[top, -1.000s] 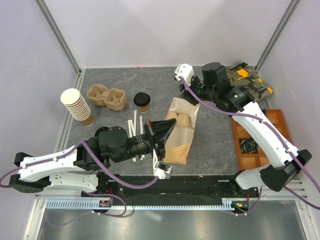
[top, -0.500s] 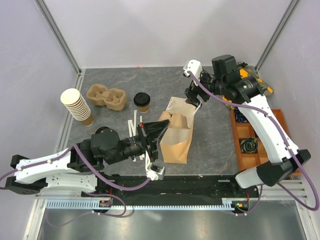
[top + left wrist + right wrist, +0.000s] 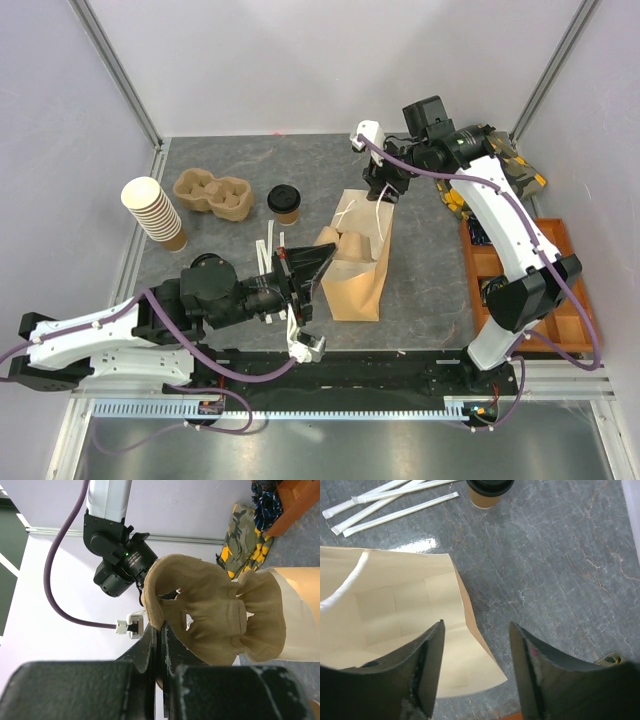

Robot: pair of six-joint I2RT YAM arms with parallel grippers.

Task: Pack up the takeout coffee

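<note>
The takeout coffee (image 3: 285, 203), a small brown cup with a black lid, stands on the grey table left of the brown paper bag (image 3: 358, 285); it also shows at the top of the right wrist view (image 3: 489, 490). My left gripper (image 3: 318, 258) is shut on a pulp cup carrier (image 3: 345, 243) and holds it at the bag's open mouth; in the left wrist view the gripper (image 3: 161, 630) pinches the carrier's (image 3: 210, 610) edge. My right gripper (image 3: 383, 190) is open and empty above the bag's far rim. In the right wrist view it (image 3: 476, 625) hovers over the bag's (image 3: 395, 630) corner.
A stack of brown cups (image 3: 153, 213) and a second pulp carrier (image 3: 212, 193) sit at the back left. Wrapped straws (image 3: 268, 250) lie left of the bag. A camouflage cloth (image 3: 505, 165) and a wooden tray (image 3: 560, 290) are at the right.
My right arm sank a little and still hovers over the bag's far rim, gripper open. The bag's mouth stands wider. My left gripper still holds the carrier, almost unmoved.
</note>
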